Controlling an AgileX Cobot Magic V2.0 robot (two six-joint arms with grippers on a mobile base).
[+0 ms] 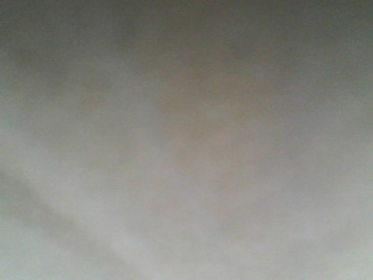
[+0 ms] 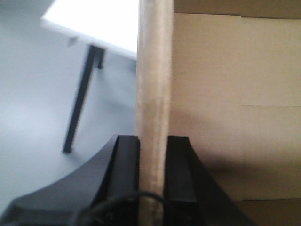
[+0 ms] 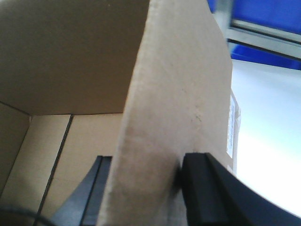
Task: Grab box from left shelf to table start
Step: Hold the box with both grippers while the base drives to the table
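**Both grippers clamping the cardboard box's walls**

The left gripper (image 2: 153,142) is pinching a panel of the box (image 2: 225,94) edge-on. Its two black, curved fingers (image 2: 126,155) are pressing flat against either side of the pale, fibrous corrugated edge. Smooth brown board is filling the right of that view. A white table (image 2: 94,23) on a thin dark leg (image 2: 82,94) is standing over a grey floor (image 2: 33,103) to the left.

The right gripper (image 3: 148,162) is closing the same way on another tan, lightly scuffed panel, one matte black finger on each face. The box's shadowed inside is lying to the left, and a small white label (image 3: 231,125), too blurred to read, is showing on an outer face.

Blue bins (image 3: 263,12) and a silvery shelf beam (image 3: 263,32) are sitting behind, apart from the box.

The front camera is showing only a grey-beige blur. What lies under the box is hidden.
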